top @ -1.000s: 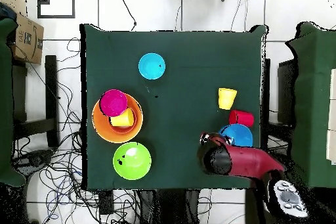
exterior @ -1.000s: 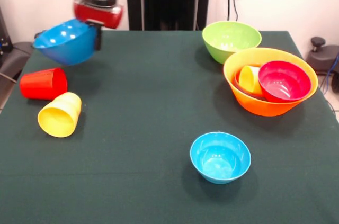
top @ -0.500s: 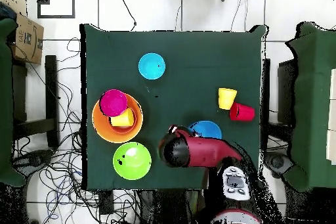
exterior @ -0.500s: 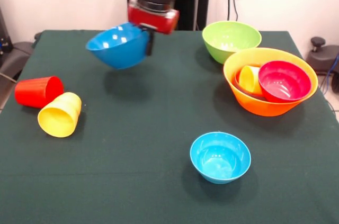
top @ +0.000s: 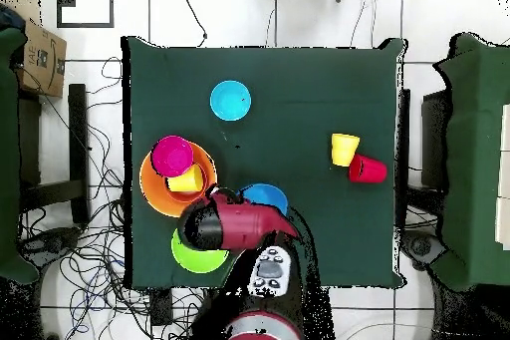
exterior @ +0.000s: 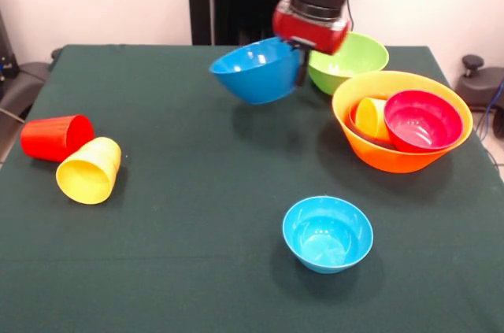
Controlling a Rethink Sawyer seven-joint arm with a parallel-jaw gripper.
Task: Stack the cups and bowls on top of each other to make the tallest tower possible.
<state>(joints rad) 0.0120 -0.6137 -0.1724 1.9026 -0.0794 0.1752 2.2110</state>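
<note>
Carrying: the gripper (exterior: 302,56) pinches the rim of the blue bowl (exterior: 257,72), which hangs tilted in the air above the table (exterior: 197,191).
Bowl position: the blue bowl sits just beside the green bowl (exterior: 346,57) in the front view, and near the big orange bowl (exterior: 398,152).
Tower so far: the big orange bowl holds a crimson bowl (exterior: 421,120) and a yellow cup (exterior: 370,116) lying on its side; this looks like the base of the pile.
Loose pieces: a light-blue bowl (exterior: 327,233) stands alone near the front edge; a red cup (exterior: 57,136) and a second yellow cup (exterior: 88,170) lie tipped, touching each other, well apart from the pile.
Step in hand: transport of the blue bowl toward the bowls on that side, judged from its position.
Next move: levelling the bowl, centring it over the green or orange bowl, then lowering before letting go.
</note>
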